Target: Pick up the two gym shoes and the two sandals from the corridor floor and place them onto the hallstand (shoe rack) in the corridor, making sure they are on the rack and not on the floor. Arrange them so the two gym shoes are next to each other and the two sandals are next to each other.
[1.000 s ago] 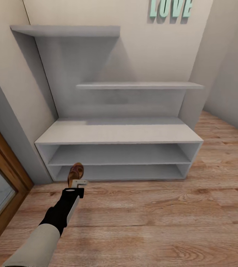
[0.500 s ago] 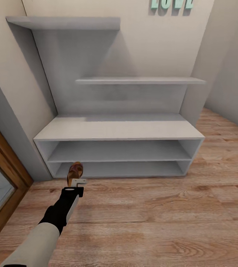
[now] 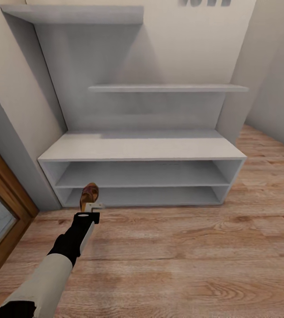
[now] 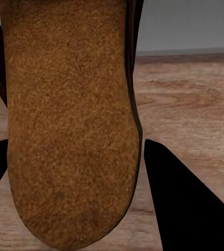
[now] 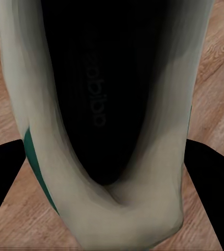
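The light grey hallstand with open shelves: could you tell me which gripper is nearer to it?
Left. The left gripper holds a brown sandal just before the hallstand's bottom shelf; the right gripper's position cannot be judged.

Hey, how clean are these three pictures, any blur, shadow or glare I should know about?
Head view: even, soft light, no glare; the rack casts gentle shadows on the wall, and the floor looks slightly smeared. Left wrist view: the sandal sits very close, grainy and soft. Right wrist view: the sneaker sits very close, its dark opening barely showing faint lettering.
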Available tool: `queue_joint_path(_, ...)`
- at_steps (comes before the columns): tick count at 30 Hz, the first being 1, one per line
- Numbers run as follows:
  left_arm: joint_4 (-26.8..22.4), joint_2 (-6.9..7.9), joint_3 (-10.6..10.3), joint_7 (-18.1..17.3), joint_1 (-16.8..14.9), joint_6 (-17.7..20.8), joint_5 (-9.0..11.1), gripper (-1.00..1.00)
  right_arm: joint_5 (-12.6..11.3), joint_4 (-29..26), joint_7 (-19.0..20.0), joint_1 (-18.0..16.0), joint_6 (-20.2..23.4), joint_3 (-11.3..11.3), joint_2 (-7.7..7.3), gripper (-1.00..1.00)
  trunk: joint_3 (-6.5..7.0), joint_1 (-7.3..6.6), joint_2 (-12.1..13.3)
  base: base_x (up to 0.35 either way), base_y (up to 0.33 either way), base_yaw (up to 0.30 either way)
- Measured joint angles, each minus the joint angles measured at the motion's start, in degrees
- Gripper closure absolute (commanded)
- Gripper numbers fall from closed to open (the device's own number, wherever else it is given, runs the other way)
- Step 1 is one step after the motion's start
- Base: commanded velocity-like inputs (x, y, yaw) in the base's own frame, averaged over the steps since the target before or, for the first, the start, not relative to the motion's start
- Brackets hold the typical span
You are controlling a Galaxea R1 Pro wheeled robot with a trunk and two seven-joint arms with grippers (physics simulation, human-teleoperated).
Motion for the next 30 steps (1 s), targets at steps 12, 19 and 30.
queue_joint_path(12, 0.01, 0.06, 0.01, -0.09, -0.49, 0.09, 0.0, 1.0, 0.14, 0.33, 0.08, 0.0, -0.07, 0.02, 0.02, 1.0, -2.17, 2.64, -4.81, 0.0, 0.0, 0.0)
queue_joint_path(19, 0.01, 0.15, 0.06, 0.07, -0.49, 0.04, -0.04, 1.0, 0.19, 0.39, 0.08, 0.0, -0.07, 0.02, 0.02, 1.0, -3.42, 4.18, -7.62, 0.0, 0.0, 0.0)
queue_joint_path(30, -0.13, 0.24, 0.09, 0.17, -0.58, 0.01, -0.03, 1.0, 0.21, 0.42, 0.08, 0.0, 0.01, 0.15, 0.02, 1.0, -5.86, 4.47, -7.78, 0.0, 0.0, 0.0)
